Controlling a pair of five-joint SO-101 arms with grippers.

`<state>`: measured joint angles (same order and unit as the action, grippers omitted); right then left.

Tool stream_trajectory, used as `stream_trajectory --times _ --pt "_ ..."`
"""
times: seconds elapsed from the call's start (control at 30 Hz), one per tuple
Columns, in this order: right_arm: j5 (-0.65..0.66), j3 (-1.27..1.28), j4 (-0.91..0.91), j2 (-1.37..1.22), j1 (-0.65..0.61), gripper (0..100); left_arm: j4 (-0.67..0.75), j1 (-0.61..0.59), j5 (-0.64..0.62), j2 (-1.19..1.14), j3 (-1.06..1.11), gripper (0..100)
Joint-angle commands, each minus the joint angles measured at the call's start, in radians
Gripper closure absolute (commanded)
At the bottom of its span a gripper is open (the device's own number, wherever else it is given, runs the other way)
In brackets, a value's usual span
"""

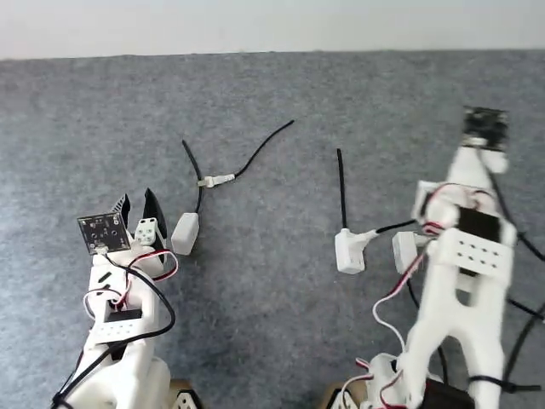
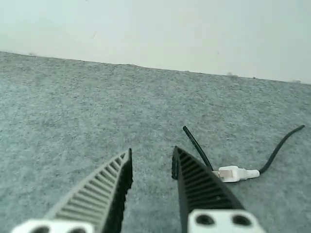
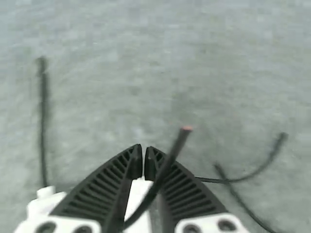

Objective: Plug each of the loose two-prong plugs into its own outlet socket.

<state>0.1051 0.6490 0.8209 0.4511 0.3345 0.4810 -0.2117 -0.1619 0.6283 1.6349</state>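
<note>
Because the plug [image 1: 217,181], long axis left-right, lies far and right of my left gripper [image 1: 137,197], whose jaws stand apart, I judge that arm the nearer.

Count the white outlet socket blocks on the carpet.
2. One socket block lies beside the left gripper; the other beside the right arm. A partly hidden white piece under that arm could be another.

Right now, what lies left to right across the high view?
Left arm's open black gripper, white socket block, small white two-prong plug, second white block, white right arm.
</note>
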Motion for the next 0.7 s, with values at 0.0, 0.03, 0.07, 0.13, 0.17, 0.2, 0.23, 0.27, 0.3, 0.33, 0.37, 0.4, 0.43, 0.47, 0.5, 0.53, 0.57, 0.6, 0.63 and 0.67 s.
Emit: stream_trajectory --times 0.0,0.03,0.07,0.13,0.17,0.2,0.23,0.27,0.3,0.33,0.37,0.4,0.43,0.47,0.5,0.53,0.57,0.6,0.63,0.67 --pt "-0.011 -0.064 0.021 0.039 0.028 98.3 0.021 0.002 -0.006 0.014 -0.01 87" --pt "-0.009 -0.072 0.047 0.041 0.021 96.6 0.021 0.002 -0.006 0.014 -0.01 87" --pt "-0.011 -0.086 0.073 0.041 -0.005 93.5 0.021 0.002 -0.008 0.014 -0.01 87" --pt "-0.005 -0.127 0.147 0.041 -0.068 85.7 0.021 0.002 -0.008 0.014 -0.01 87" --pt "-0.005 -0.157 0.183 0.041 -0.102 82.5 0.021 0.002 -0.008 0.014 -0.012 87" --pt "-0.009 -0.186 0.219 0.047 -0.137 80.7 0.021 0.002 -0.008 0.014 -0.015 87" --pt "-0.012 -0.21 0.245 0.056 -0.174 80.8 0.02 0.0 -0.009 0.012 -0.022 87" --pt "-0.014 -0.23 0.263 0.071 -0.213 82.4 0.02 -0.002 -0.009 0.012 -0.027 87" --pt "-0.014 -0.249 0.274 0.09 -0.254 85.7 0.02 -0.003 -0.009 0.012 -0.028 87" --pt "-0.014 -0.259 0.274 0.111 -0.297 90.9 0.02 -0.003 -0.009 0.012 -0.028 87" --pt "-0.014 -0.267 0.272 0.134 -0.337 96.9 0.02 -0.002 -0.009 0.012 -0.028 87" --pt "-0.014 -0.27 0.272 0.156 -0.378 99.8 0.02 -0.002 -0.009 0.012 -0.028 87" --pt "-0.014 -0.27 0.272 0.176 -0.42 97.5 0.02 -0.002 -0.009 0.012 -0.028 87" --pt "-0.014 -0.267 0.275 0.197 -0.453 95.4 0.02 -0.002 -0.009 0.012 -0.028 87" --pt "-0.014 -0.265 0.28 0.214 -0.483 95.4 0.02 -0.002 -0.009 0.012 -0.027 87" --pt "-0.014 -0.264 0.283 0.226 -0.509 96.3 0.02 -0.002 -0.009 0.012 -0.027 87" --pt "-0.014 -0.252 0.288 0.242 -0.532 98.2 0.02 -0.002 -0.009 0.012 -0.027 87" --pt "-0.014 -0.229 0.285 0.259 -0.555 99.3 0.02 -0.002 -0.009 0.012 -0.027 87" --pt "-0.014 -0.199 0.282 0.274 -0.585 98.9 0.02 -0.003 -0.011 0.012 -0.027 88" --pt "-0.014 -0.172 0.278 0.289 -0.618 98.9 0.02 -0.003 -0.011 0.012 -0.027 89"
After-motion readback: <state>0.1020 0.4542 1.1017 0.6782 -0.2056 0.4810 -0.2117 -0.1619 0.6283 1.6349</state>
